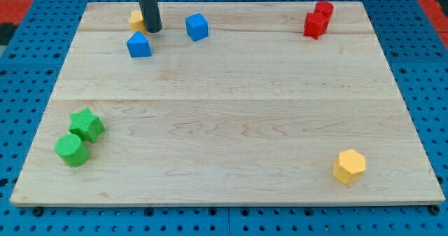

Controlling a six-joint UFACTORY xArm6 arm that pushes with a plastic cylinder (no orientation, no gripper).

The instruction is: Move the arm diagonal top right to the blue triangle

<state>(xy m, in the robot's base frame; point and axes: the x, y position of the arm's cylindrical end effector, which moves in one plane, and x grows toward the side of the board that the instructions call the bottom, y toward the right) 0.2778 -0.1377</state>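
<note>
The blue triangle (138, 45) lies near the view's top left on the wooden board (231, 124). My tip (153, 30) stands just above and to the right of it, close to its upper right corner. A blue cube (197, 26) lies to the right of the tip. A small yellow block (135, 18) sits right behind the rod on its left, partly hidden by it.
Two red blocks (317, 19) touch each other at the view's top right. A green star (87, 125) and a green cylinder (71, 150) sit together at the bottom left. A yellow hexagon (348, 166) lies at the bottom right.
</note>
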